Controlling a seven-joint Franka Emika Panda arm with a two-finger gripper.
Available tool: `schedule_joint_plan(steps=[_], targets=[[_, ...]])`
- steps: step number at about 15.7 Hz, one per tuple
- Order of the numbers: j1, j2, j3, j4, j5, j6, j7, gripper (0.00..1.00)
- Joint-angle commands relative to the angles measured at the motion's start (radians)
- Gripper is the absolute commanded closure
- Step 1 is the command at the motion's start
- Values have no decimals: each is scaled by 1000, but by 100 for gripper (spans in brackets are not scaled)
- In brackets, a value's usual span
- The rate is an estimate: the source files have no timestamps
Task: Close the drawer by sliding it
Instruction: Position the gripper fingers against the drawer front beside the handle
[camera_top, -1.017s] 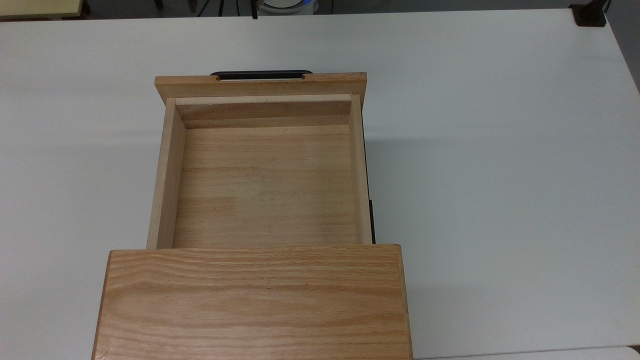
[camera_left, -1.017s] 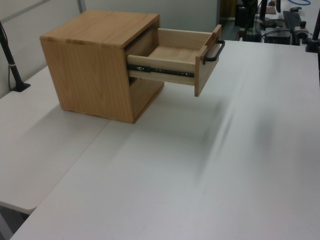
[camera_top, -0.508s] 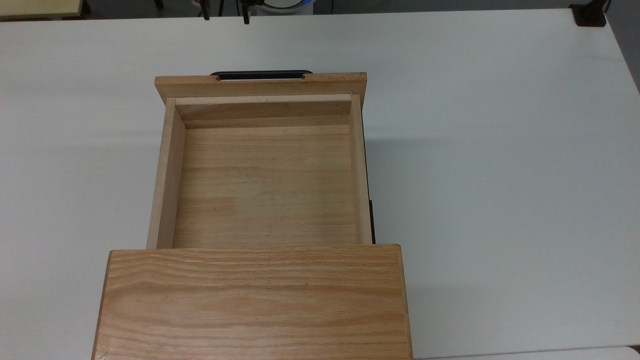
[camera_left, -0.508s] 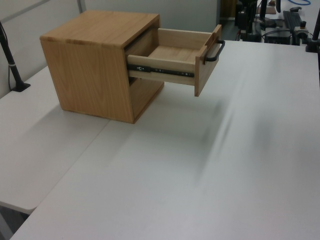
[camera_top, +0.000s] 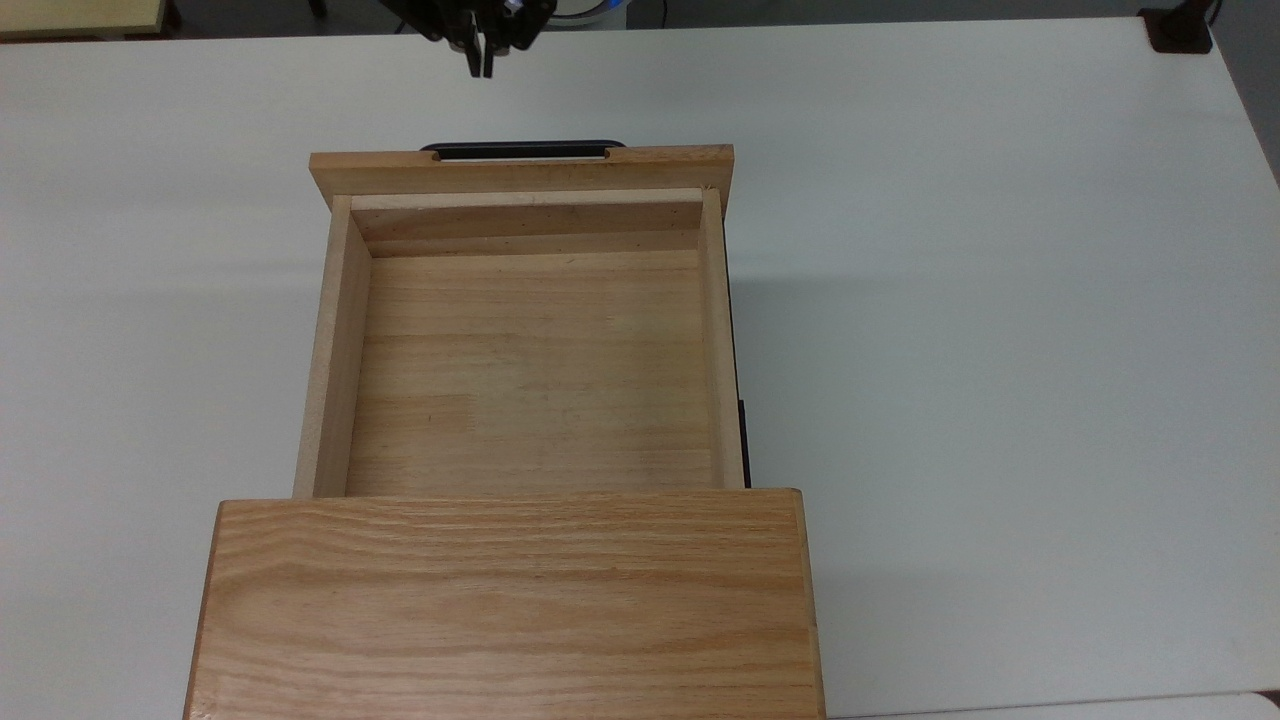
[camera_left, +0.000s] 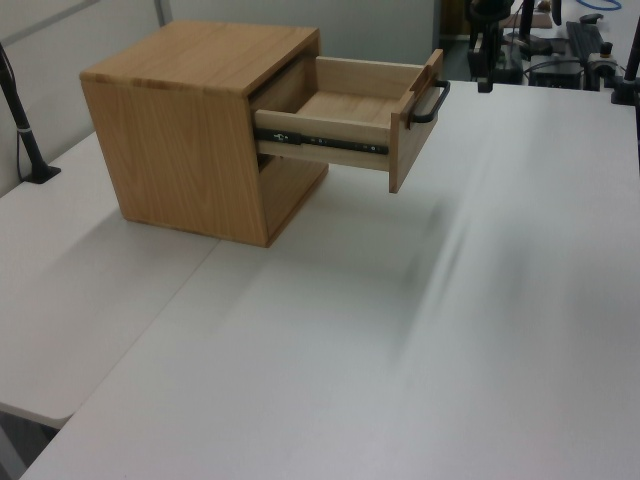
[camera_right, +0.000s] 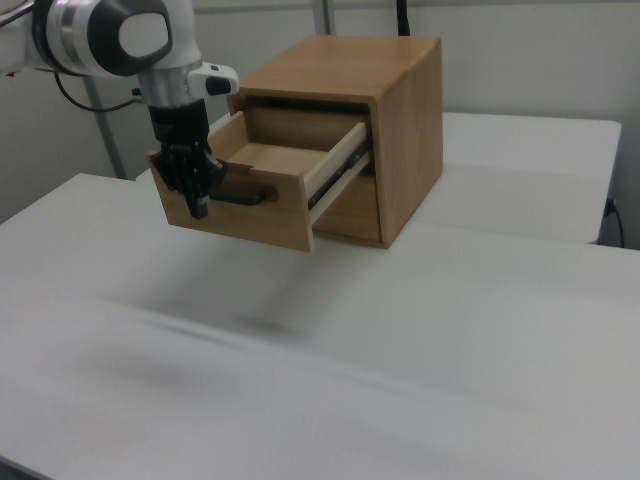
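Top view, my black two-finger tool (camera_top: 479, 62) pointing down with fingers pressed together, apart from the thin black bar handle (camera_top: 523, 149), light wooden drawer (camera_top: 530, 370) pulled far out of the oak-grained cabinet (camera_top: 510, 610), white counter (camera_top: 1000, 300) beneath.

A broad white table (camera_top: 1000, 300) stands before pale grey walls (camera_right: 520, 60), evenly lit from above.

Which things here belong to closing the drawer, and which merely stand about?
Belonging to the job:
- light wooden drawer tray, pulled out, empty
- its thin black metal bar handle
- oak-grained cabinet casing
- robot's black two-finger gripper, fingers close together

Standing about:
- white table
- black post
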Motion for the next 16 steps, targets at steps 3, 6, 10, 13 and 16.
schedule_joint_plan(steps=[3,6,10,13,16], targets=[[3,81,30,82,53,36,-16,97],[2,153,30,166,80,51,-11,99],[2,186,30,194,90,147,1,99],[3,218,30,194,90,238,35,99],[2,245,30,195,88,365,92,99]])
